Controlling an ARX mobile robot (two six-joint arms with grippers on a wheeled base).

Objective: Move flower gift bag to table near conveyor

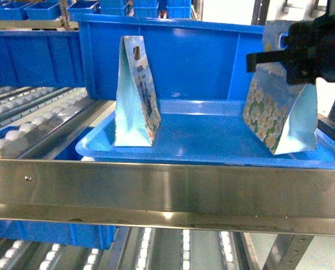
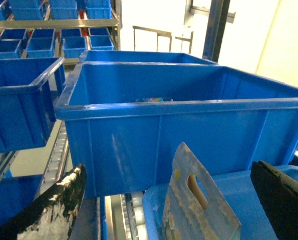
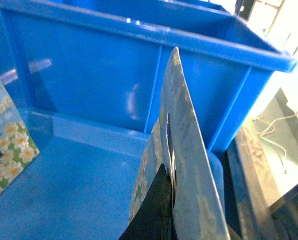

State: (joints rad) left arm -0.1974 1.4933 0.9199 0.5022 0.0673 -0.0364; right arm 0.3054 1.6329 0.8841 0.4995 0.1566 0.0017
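Note:
Two flower gift bags stand in a shallow blue tray (image 1: 212, 154). The right one, printed with daisies (image 1: 277, 115), hangs tilted, and my right gripper (image 1: 288, 61) is shut on its top edge. In the right wrist view the flattened bag top (image 3: 186, 150) runs up from the closed black finger (image 3: 156, 210). The left gift bag (image 1: 136, 95) stands upright and untouched; its handle hole (image 2: 196, 192) shows between the wide-open fingers of my left gripper (image 2: 169, 175). The conveyor's white rollers (image 1: 26, 121) slope down at the left. The table is out of view.
A deep blue bin (image 1: 201, 56) stands right behind the tray. A steel rack beam (image 1: 167, 191) crosses in front of it, with more roller tracks (image 1: 184, 247) below. More blue bins (image 2: 18, 100) sit on racks to the left and behind.

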